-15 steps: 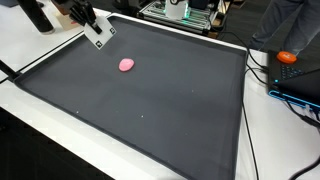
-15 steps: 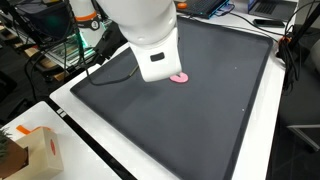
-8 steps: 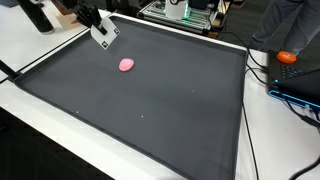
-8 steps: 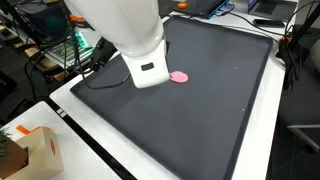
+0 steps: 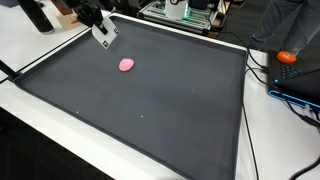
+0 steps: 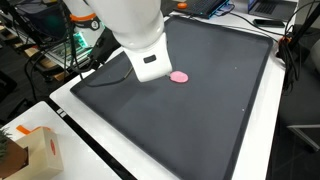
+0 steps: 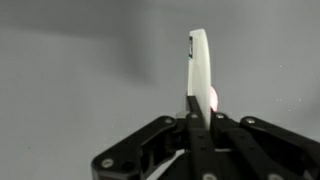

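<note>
We see a white table (image 5: pixel 35 130) bearing a dark mat (image 5: pixel 170 100) that reaches almost to its edges. A metal rack (image 5: pixel 185 12) stands beyond the far edge. Cables (image 5: pixel 249 140) trail along one side, and a cardboard box (image 6: pixel 35 150) sits at a corner.

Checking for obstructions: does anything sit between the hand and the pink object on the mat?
Nothing visible does. The hand is above the black mat near its edge; the pink object lies apart from it, with only mat between them in the first exterior view.
</note>
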Robot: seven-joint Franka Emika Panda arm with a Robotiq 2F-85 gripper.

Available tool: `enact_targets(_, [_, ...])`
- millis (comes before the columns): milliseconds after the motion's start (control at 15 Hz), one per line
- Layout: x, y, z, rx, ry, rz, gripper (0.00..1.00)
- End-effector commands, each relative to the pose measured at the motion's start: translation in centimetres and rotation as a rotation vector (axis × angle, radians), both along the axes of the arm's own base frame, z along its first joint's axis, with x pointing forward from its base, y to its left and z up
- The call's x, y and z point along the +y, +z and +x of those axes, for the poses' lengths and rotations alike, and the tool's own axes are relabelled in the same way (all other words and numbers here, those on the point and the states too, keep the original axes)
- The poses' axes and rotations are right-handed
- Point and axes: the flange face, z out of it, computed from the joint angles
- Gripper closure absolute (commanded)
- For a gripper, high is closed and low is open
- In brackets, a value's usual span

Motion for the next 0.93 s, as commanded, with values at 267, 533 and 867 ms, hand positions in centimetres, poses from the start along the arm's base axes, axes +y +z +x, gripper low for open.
enact_targets(267, [5.3,3.7,0.0,-0.089,0.282,-0.167,0.99])
enact_targets(533, [9.5,5.9,0.5,-0.154,0.485,-0.172,0.99])
enact_targets(867, [14.4,8.4,0.5,-0.242,0.739,-0.127,0.99])
